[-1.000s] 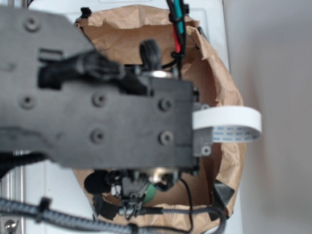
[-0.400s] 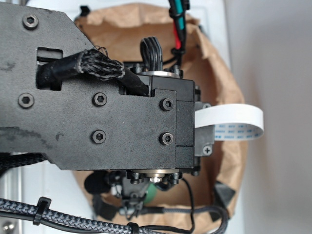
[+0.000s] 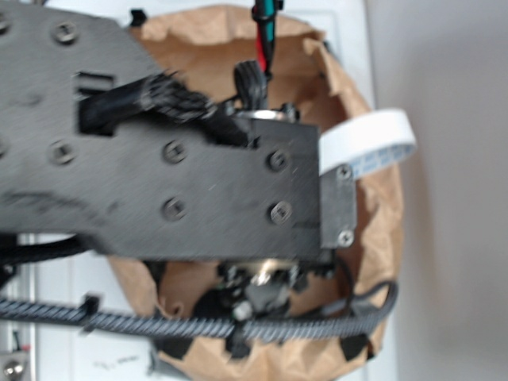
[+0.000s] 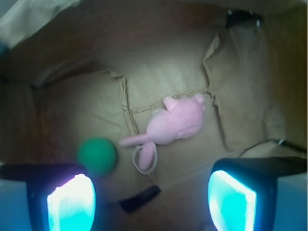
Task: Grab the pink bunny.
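— Where's the pink bunny (image 4: 175,122) from the gripper (image 4: 151,192)?

— Straight ahead of it, lying on the crumpled floor of the brown paper bag (image 4: 250,101). In the wrist view it sits between the two spread fingers (image 4: 72,197), a little nearer the right-hand one, and well clear of both.

— So the gripper's open?

— Wide open, holding nothing.

— How does the bunny lie?

— On its side, long axis slanting: the plump end toward the bag's torn seam, the thin pink end and white string loop (image 4: 146,158) toward the green textured ball (image 4: 97,155).

— Is the ball in the way?

— It's near the loop, apart from the body. From outside, the arm (image 3: 159,182) hides everything.
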{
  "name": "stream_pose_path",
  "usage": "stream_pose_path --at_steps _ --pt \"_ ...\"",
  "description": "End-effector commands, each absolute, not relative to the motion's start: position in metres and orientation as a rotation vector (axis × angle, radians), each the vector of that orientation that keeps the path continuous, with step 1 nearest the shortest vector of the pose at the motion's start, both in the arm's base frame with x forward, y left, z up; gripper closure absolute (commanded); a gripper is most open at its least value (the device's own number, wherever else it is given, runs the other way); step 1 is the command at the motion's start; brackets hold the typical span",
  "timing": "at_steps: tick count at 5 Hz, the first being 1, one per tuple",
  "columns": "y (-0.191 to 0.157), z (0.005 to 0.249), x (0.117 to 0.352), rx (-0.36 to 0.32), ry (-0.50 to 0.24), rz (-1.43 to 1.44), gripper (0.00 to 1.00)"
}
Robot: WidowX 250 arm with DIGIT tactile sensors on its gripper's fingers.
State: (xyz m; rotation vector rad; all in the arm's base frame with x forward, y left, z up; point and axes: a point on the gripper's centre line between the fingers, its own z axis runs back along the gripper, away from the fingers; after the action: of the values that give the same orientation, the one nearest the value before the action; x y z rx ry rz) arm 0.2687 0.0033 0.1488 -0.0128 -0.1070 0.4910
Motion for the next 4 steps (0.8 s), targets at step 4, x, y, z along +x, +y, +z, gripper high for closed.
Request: stream_pose_path --at_steps 4 --pt "0.019 0.137 0.305 0.030 -0.108 0.969 0.00"
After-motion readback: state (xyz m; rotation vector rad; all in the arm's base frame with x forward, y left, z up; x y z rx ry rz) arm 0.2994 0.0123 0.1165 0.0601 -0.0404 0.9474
